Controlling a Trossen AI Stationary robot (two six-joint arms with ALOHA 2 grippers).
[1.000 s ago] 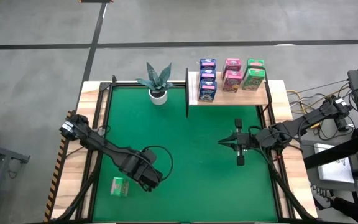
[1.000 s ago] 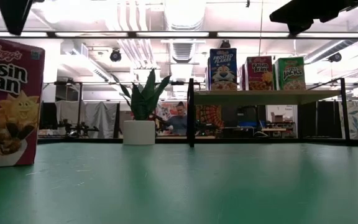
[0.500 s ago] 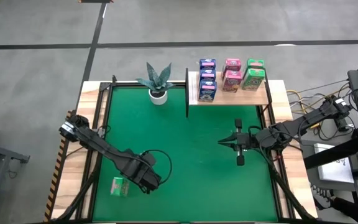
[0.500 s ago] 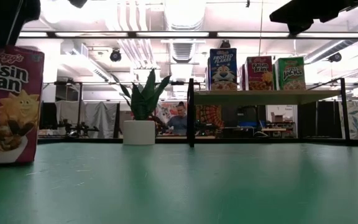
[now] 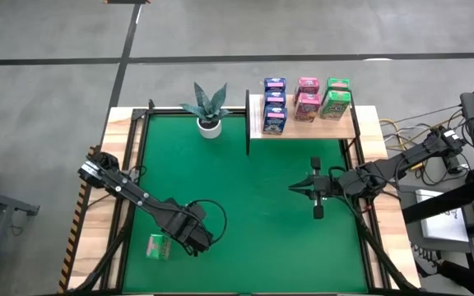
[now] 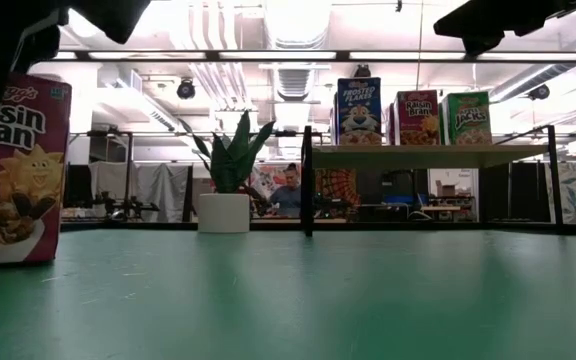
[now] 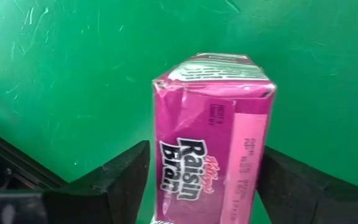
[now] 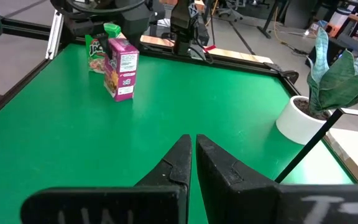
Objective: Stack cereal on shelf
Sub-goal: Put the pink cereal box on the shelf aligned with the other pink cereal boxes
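While left gripper (image 7: 197,186) straddles one pink box (image 7: 211,134) on the mat's near left, fingers apart either side, one green box (image 5: 158,246) lies beside; right gripper (image 8: 193,163) hovers closed, empty; shelf (image 5: 303,127) holds seven boxes at the far edge.

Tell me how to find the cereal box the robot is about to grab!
Look at the near left corner of the green mat, far from the shelf. Two boxes are there; the left gripper has its jaws open around the pink Raisin Bran box, standing upright. The green box beside it lies outside the jaws.
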